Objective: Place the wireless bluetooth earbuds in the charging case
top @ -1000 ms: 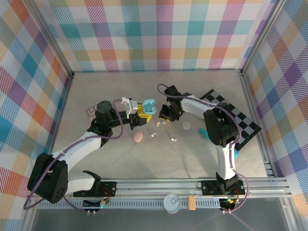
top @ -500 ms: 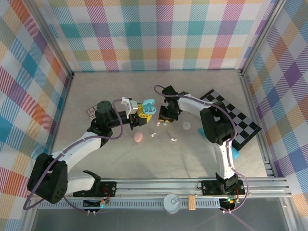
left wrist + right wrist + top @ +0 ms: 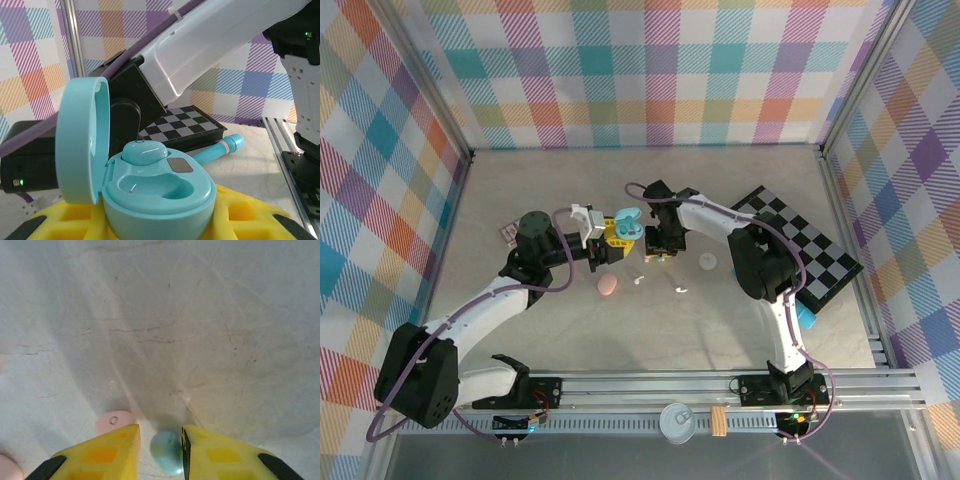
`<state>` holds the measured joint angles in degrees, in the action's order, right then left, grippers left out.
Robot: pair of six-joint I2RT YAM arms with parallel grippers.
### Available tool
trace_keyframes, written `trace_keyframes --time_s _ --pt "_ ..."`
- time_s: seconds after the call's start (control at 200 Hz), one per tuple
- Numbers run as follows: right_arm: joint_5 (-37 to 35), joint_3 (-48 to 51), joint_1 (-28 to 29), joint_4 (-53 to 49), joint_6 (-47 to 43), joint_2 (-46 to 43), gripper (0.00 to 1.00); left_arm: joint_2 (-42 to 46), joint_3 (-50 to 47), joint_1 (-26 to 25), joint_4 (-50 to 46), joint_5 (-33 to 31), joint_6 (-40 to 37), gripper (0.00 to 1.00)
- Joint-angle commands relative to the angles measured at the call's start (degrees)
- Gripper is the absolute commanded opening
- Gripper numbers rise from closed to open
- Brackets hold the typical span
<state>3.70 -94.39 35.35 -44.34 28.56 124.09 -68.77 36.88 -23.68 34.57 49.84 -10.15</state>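
The left claw (image 3: 610, 243) is clamped on the open teal charging case (image 3: 160, 197), with a seated earbud (image 3: 144, 151) in the well just above its fingers. The right claw (image 3: 161, 452) stands narrowly parted around a loose teal earbud (image 3: 167, 454). It does not grip that earbud yet. A pink earbud (image 3: 116, 422) lies just beyond its left finger.

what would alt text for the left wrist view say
An open teal charging case sits between yellow jaws, its lid upright at the left, with one teal earbud seated in the far slot and the near slot empty. Behind it are a white robot arm, a checkered board and a teal tube lying on the table.
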Motion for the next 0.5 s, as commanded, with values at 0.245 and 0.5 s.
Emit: trace_keyframes --time_s 0.245,0.5 --pt "-1.9 -3.3 0.2 -4.9 -3.1 3.2 0.25 1.7 -1.1 0.6 1.4 -0.2 -1.2 0.31" --pt "-3.2 -3.0 0.1 -7.3 -4.8 1.3 0.26 1.7 -0.8 0.6 1.3 -0.2 -1.5 0.31"
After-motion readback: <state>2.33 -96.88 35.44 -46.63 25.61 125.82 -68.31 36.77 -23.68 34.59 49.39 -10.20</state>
